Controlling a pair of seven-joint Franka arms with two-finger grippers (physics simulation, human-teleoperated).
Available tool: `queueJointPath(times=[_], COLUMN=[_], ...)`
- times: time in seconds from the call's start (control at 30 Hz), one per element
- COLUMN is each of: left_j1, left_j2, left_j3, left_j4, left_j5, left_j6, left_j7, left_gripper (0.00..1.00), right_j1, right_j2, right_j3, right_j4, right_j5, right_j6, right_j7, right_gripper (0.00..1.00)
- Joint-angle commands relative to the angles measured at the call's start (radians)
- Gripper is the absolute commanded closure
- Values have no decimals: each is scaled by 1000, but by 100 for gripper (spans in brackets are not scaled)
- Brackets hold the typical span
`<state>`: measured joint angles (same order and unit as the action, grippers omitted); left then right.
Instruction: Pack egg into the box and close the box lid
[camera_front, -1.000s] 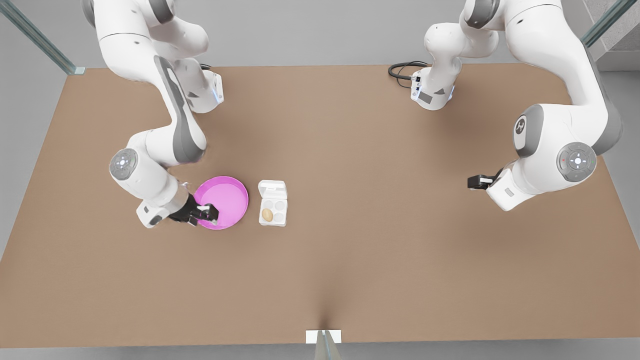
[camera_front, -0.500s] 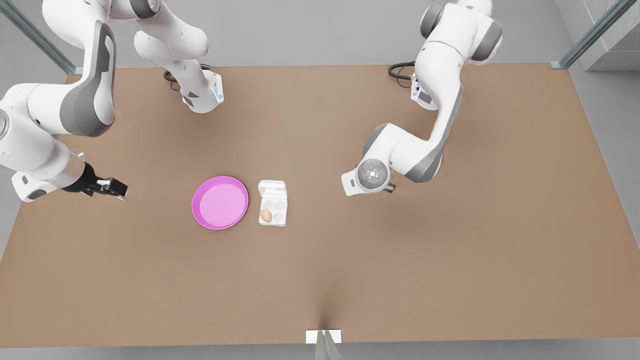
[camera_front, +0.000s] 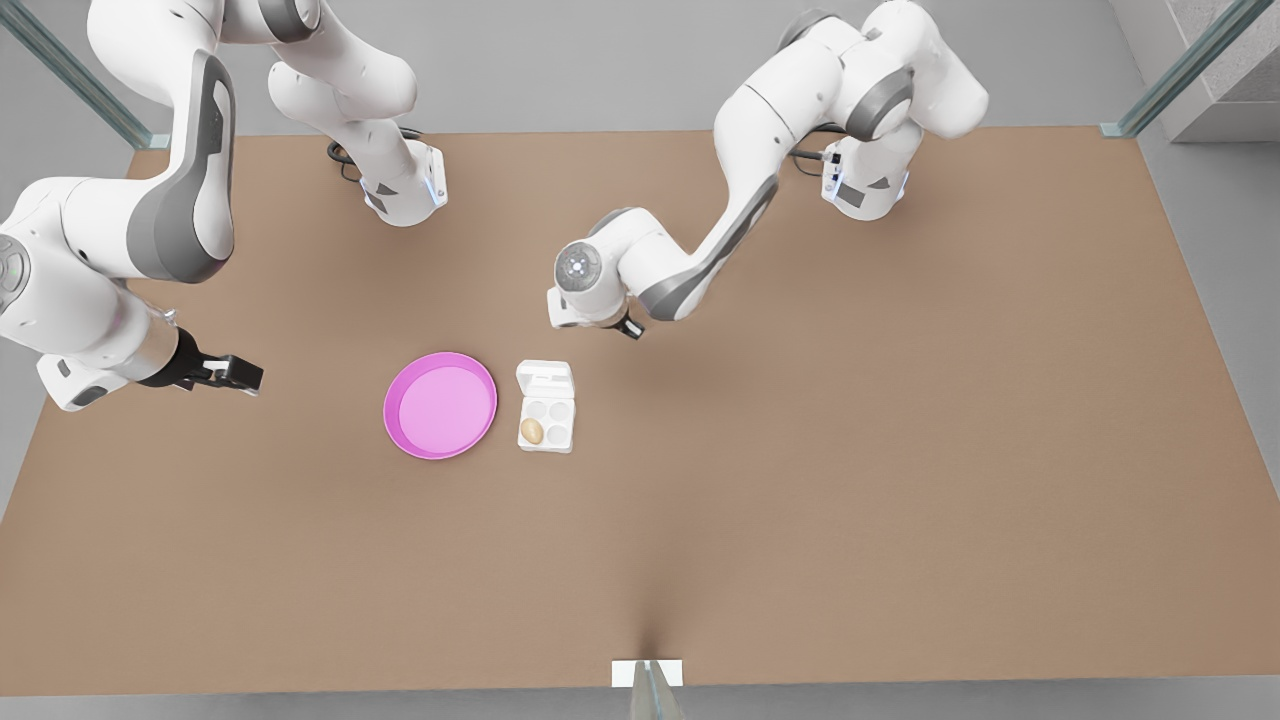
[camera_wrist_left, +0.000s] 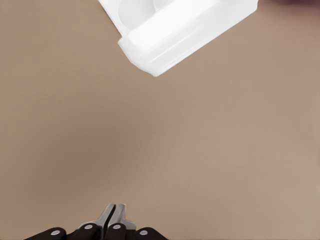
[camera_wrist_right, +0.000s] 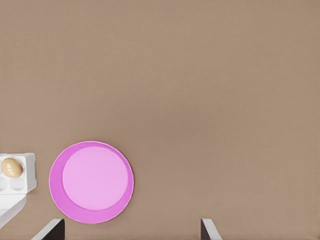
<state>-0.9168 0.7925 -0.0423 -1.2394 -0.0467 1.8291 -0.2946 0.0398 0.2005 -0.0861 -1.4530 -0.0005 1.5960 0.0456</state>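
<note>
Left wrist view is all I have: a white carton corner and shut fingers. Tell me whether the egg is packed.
Observer: Yes. The egg sits in the box's nearer cup on the front view's left.
Operator: Report the lid.
Observer: The box lid is open, hinged back on the cups' far side from the front camera.
Operator: Locate the other arm.
Observer: The right gripper waits open left of the pink plate, at the front view's left. Your left gripper is the one near the box.
</note>
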Motion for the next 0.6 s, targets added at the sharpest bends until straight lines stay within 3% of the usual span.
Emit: queueJointPath(times=[0.0,0.27,0.57], left_j1=[-20,-56,-42], left_j2=[59,247,267], left_j3=[-1,4,22], left_j4=[89,388,397], left_j5=[1,4,8], left_j6=[96,111,154], left_j7=[-429,-549,-560], left_gripper=[79,79,79], right_j1=[0,2,5], right_j2=[-1,-1,13], right_j3=[0,0,0], right_j4=[0,2,33], right_j5=[-3,-4,-4], right_j6=[1,-1,-1], right_j7=[-20,-16,-15], right_gripper=[0,0,0])
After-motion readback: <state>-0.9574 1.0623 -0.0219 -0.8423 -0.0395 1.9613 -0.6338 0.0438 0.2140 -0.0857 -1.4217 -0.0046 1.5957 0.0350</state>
